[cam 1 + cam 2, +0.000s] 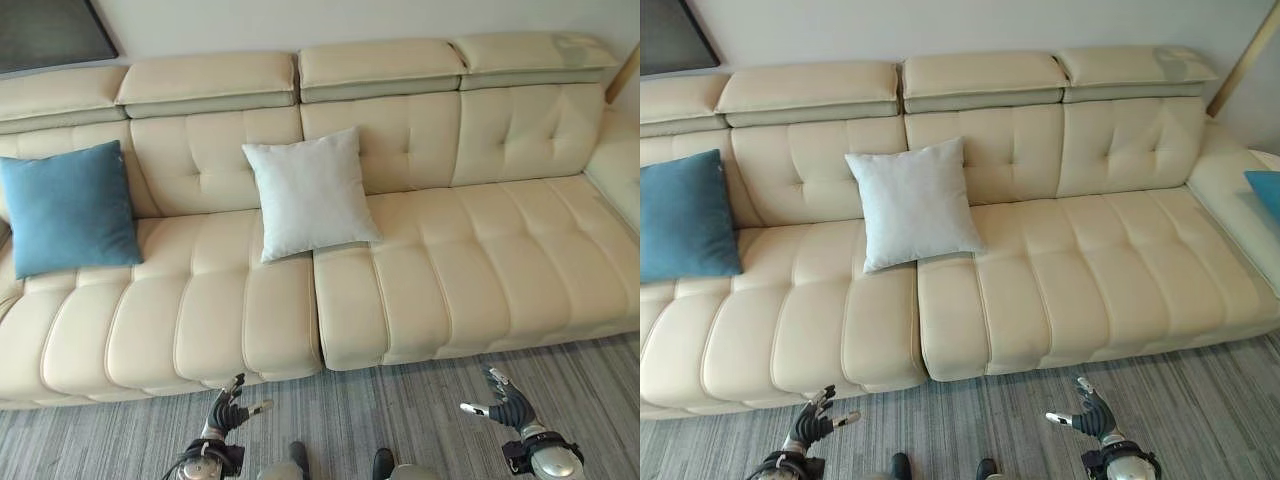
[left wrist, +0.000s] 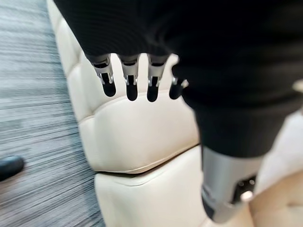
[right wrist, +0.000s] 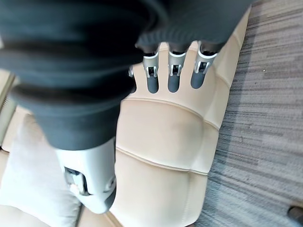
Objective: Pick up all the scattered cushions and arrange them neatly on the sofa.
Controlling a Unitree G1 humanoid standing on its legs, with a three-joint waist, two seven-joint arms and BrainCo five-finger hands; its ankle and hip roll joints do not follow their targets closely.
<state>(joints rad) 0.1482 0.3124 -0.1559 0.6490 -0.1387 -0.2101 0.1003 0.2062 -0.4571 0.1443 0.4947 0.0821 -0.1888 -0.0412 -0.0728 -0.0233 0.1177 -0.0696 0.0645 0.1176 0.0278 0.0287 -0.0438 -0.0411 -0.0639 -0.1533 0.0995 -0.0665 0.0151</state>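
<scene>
A cream leather sofa spans the view. A blue cushion leans upright against its backrest at the far left. A pale grey cushion stands against the backrest near the middle. Another blue cushion shows its corner on the sofa's right arm section. My left hand hangs low over the carpet in front of the sofa, fingers straight and empty. My right hand is likewise low at the right, open and holding nothing. The pale grey cushion also appears in the right wrist view.
Grey striped carpet lies before the sofa. A dark framed panel hangs on the wall at the upper left. A wooden post stands by the sofa's right end. The right seats are bare.
</scene>
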